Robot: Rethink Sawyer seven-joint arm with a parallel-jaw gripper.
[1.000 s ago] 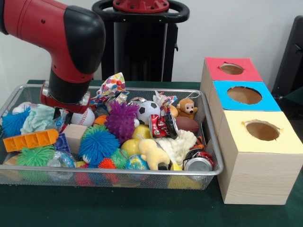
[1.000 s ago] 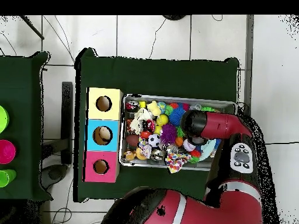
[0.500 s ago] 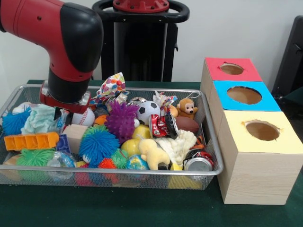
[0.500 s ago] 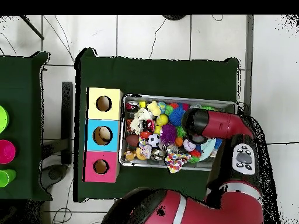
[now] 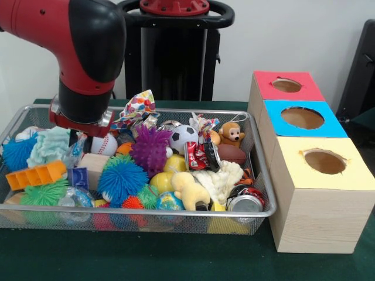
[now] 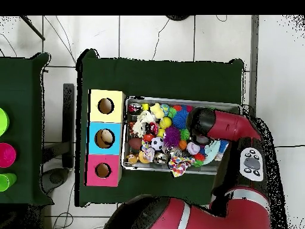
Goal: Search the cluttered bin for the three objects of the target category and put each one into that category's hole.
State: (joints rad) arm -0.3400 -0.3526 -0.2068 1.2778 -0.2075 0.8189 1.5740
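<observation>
At the bin's left end, the red-and-black arm's wrist [image 5: 82, 114] sits low over the clutter; the gripper is in view between the teal cloth and the baseball, nearly closed, and looks clamped on a clear plastic item. The wire mesh bin [image 5: 261, 175] is packed.

Left to right in the front view:
- fuzzy blue ball [image 5: 16, 152] at the left edge
- pale teal cloth [image 5: 51, 146]
- orange ridged plastic block [image 5: 35, 174] over a green spiky ball [image 5: 44, 193]
- white baseball [image 5: 105, 144] right beside the wrist
- big blue spiky ball [image 5: 121, 178]
- purple spiky ball [image 5: 151, 149]
- small soccer ball [image 5: 183, 137]
- crushed red can [image 5: 202, 156]
- brown monkey plush [image 5: 229, 134] near the right edge

Target category isn't stated, so the task's objects can't be pinned down; whatever they are, they're somewhere in this pile.

To the bin's right, the wooden box carries the pink hole [image 5: 286, 85], blue hole [image 5: 302, 117] and yellow hole [image 5: 324, 161].

My take for this step: come straight up and check that only one item rides along. The neighbours here are touching and soft, so snagging the cloth looks likely. Clear the bin rim before heading across, then centre over the hole before letting go.
</observation>
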